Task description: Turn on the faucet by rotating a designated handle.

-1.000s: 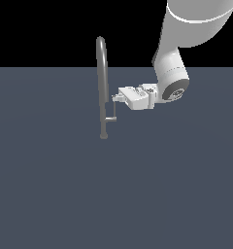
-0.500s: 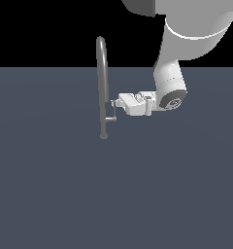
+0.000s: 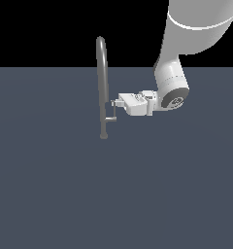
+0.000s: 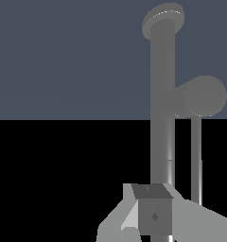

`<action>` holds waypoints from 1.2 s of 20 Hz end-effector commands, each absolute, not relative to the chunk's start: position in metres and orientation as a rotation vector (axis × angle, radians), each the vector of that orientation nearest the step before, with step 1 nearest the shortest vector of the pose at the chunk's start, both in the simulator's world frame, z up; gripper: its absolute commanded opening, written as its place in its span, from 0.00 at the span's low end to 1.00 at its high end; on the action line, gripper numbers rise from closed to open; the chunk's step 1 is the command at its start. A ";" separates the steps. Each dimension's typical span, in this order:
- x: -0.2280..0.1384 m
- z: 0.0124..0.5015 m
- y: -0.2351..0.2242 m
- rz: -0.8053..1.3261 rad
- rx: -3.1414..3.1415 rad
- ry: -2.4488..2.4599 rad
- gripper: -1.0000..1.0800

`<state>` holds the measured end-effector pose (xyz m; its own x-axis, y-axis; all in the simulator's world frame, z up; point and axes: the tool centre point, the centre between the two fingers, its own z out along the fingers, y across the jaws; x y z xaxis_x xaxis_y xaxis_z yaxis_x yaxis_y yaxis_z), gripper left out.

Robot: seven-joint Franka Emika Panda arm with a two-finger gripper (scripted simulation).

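Observation:
The faucet [image 3: 103, 82] is a tall grey tube with an arched top, standing on a small round foot; the wrist view shows its stem [image 4: 162, 94] close up. The handle [image 3: 111, 116] is a short stub off the lower stem ending in a thin bar, also seen in the wrist view [image 4: 200, 97]. My gripper [image 3: 114, 102] reaches in horizontally from the exterior view's right, its tips at the bar's upper end, right beside the stem. In the wrist view the gripper [image 4: 153, 210] shows its fingers [image 4: 153, 217] together with nothing between them, just in front of the stem.
The faucet stands on a flat dark grey-blue floor [image 3: 113, 194] with no other object on it. The white arm [image 3: 186, 39] comes down from the exterior view's upper right.
The gripper has moved a little toward the faucet and slightly down, ending against the handle's bar. The faucet's tube has not moved.

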<state>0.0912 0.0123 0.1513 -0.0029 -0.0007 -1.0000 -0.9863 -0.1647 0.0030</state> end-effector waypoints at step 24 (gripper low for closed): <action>0.050 0.157 0.006 1.319 -1.333 1.126 0.00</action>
